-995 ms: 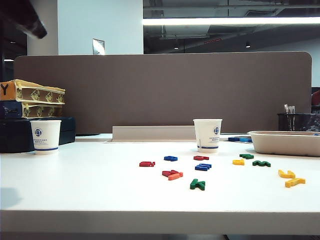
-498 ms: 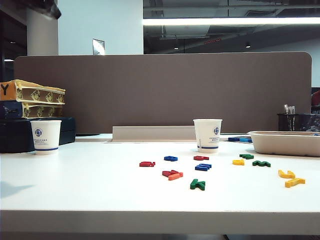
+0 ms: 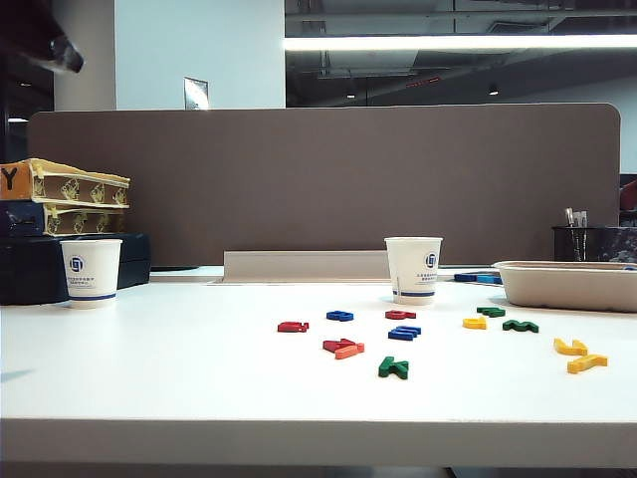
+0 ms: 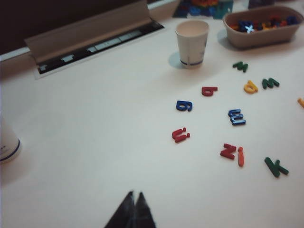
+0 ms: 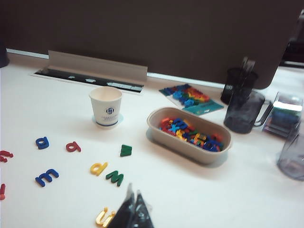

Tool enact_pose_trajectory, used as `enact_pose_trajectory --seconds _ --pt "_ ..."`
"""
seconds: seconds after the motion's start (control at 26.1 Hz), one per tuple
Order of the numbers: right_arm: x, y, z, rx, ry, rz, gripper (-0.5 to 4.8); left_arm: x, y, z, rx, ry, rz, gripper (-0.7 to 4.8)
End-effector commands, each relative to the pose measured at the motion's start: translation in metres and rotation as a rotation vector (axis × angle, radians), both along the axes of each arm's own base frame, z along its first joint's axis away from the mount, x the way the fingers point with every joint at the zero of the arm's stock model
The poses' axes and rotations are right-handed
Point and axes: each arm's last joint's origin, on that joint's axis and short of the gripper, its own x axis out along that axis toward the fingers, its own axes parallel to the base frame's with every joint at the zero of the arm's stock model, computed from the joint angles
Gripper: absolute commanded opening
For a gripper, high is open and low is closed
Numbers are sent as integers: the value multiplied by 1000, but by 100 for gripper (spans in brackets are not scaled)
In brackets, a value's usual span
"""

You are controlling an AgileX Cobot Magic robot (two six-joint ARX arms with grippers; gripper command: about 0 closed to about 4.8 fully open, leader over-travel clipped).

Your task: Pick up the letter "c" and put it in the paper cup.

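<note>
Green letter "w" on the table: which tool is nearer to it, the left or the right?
Right. The right tool, shut, hangs high up, well away from the green "w"; the left tool, shut, is far across the table from it.

The left gripper (image 4: pixel 134 195) hangs high, its fingers pressed together and empty. The right gripper (image 5: pixel 133 196) does likewise, fingers closed, holding nothing.

Black, pointed fingertips (image 4: pixel 134 209) on each hand.
</note>
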Motion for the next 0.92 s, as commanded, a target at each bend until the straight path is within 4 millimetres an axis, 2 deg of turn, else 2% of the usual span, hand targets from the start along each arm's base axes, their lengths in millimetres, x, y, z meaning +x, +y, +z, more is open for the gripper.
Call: enact_pose_trajectory --seconds 0.04,0.73,0.92 --pt "9 1 -8 42 -41 -25 -1 -2 3 -13 -53 -43 43 -6" --pt "32 1 -54 33 -10 -123 -1 0 6 -84 -146 -95 178 -6" --pt "35 -2 -60 105 -32 -246 -1 -1 9 -98 -133 -97 240 -6"
